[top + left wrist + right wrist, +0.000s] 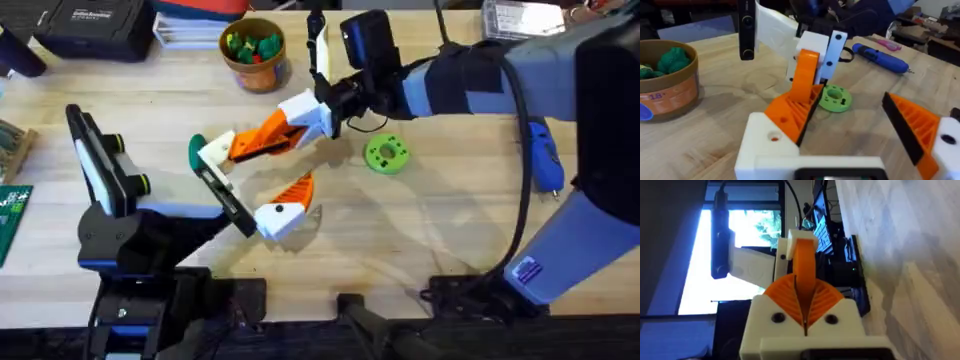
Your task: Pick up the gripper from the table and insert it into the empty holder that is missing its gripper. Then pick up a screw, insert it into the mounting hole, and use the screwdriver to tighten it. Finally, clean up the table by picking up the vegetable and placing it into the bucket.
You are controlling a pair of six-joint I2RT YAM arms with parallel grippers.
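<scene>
The gripper (218, 150) is pinched by its orange wedge, right between my right gripper (287, 127) jaws, which are clamped tight on it; from the right wrist I see both ribbed pads pressed flat against that wedge. Its white block pokes out past the fingertips and sits at the far end of the holder (224, 193), the black bar across my left gripper (258, 178). I can't tell whether it's seated or just touching. On that bar, the left arm's mounted finger (281, 212) stands way out at the other end, so those jaws read wide, nothing between them. The vegetable (195, 150) is tucked just behind the white block, outside the left jaws. The green holed disc (386, 153) lies just beside the right wrist, back behind the jaws. The bucket (252, 45) sits beyond both sets of jaws, green bits inside. The screwdriver (545, 155) lies well behind the right jaws, out past that arm.
</scene>
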